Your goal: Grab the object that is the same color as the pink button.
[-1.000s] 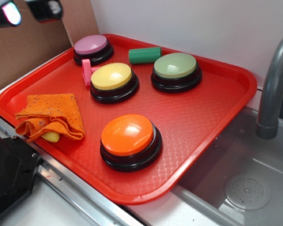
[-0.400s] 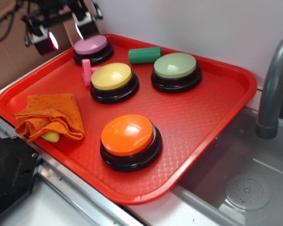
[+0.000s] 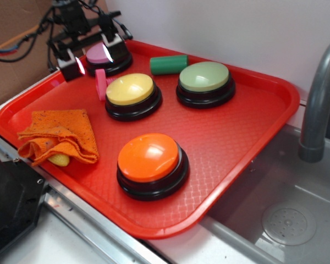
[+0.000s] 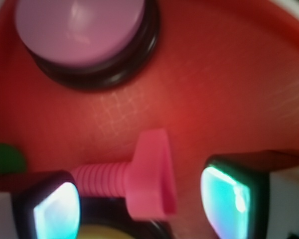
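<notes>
Gripper [image 4: 139, 201] first: your jaws stand wide apart and hold nothing. In the wrist view the two pads [image 4: 57, 211] sit at lower left and lower right of the frame, glowing pale teal, with open tray floor between them.

Between and just above those pads lies the object [image 4: 149, 174], the bright pink piece. From this angle it reads as a flat head on a ribbed shank, like a toy screw, the shank running left toward the lower-left pad. Neither pad appears to touch it, though blur makes the left side hard to call.

In the exterior view, upper left of the frame, the gripper [image 3: 92, 55] hangs over the back corner of the red tray [image 3: 253, 143], with the object [image 3: 101, 83] standing just below it, beside the yellow button [image 3: 131, 89]. The pink button [image 3: 99, 52] is partly hidden behind the pads; in the wrist view it fills the upper left [image 4: 79, 27].

Further out: green cylinder [image 3: 169, 64] at top centre, green button [image 3: 204, 77] right of it, orange button [image 3: 149, 157] lower centre, orange cloth [image 3: 60, 135] at left, faucet [image 3: 319, 99] and sink at right edge.

Progress, as a judgement: target picked out and jaws roughly lined up; nothing grasped. You have left the final descent, closing on the piece, and the lift. Watch the yellow button's rim close by.
</notes>
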You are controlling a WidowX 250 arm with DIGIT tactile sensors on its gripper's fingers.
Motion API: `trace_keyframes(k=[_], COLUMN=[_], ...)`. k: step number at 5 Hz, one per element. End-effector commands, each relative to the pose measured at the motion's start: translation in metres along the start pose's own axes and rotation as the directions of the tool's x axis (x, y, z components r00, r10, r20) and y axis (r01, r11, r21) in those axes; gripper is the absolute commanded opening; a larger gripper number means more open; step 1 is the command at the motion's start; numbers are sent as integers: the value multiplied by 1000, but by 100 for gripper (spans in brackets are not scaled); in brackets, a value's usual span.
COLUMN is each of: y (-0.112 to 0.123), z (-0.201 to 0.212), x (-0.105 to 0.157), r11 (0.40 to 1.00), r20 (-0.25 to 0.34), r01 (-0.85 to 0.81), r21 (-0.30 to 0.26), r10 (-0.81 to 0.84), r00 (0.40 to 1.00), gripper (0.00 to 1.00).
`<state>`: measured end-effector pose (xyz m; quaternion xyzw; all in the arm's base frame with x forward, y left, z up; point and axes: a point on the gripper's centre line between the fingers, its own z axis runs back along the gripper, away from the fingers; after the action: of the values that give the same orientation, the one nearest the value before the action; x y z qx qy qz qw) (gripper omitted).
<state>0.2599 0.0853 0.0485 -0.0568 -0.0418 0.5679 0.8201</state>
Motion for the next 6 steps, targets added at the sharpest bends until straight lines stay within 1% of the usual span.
trace_keyframes(k=[1, 2, 3, 4, 5, 6], y=[2, 6, 9, 12, 15, 17], z=[-3, 0, 2, 8, 31, 64], x=[2, 1, -1, -2, -6, -12], r11=[989, 986, 986, 983, 959, 878], r20=[-3, -7, 8, 26, 71, 63], r01=[67, 61, 79, 105, 251, 473], r21=[-128, -157, -146, -148, -133, -69], r10=[-67, -62, -79, -102, -243, -469], r00=[998, 998, 997, 994, 967, 881], gripper=[0, 0, 0, 0, 0, 0])
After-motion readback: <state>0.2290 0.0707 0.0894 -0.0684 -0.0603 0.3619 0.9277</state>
